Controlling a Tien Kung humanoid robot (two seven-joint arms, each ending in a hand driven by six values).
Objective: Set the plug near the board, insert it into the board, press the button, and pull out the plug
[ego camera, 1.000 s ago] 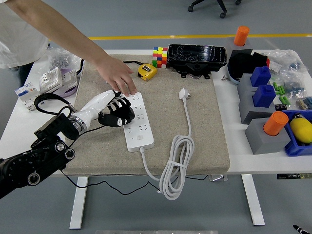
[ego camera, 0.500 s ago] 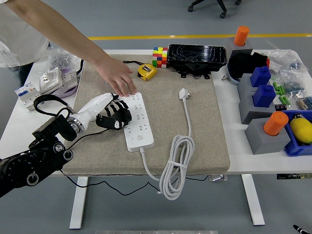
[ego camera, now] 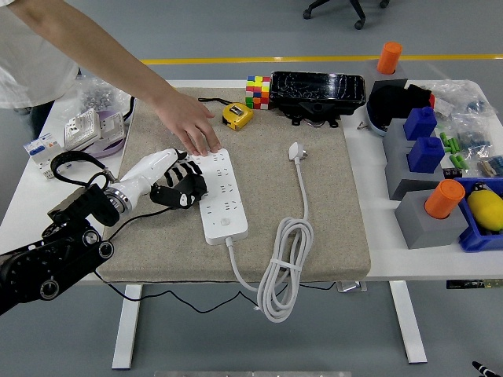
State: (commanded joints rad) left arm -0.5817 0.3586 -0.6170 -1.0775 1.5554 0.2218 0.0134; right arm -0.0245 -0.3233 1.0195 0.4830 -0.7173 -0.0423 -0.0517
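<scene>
A white power strip lies lengthwise on the beige mat. Its white plug rests loose on the mat to the right, and the cable runs down to a coil at the table's front edge. My left hand hovers just left of the strip, its black fingers curled and empty. A person's hand reaches in from the upper left, fingertips pressing on the strip's far end. My right arm is out of view.
A yellow tape measure, a colour cube and a black tray sit at the mat's far edge. Blue and grey blocks with orange cylinders crowd the right. Wall sockets lie at far left.
My left hand has drawn back a little leftward, away from the strip's left edge. The person's hand, plug and cable have stayed in place.
</scene>
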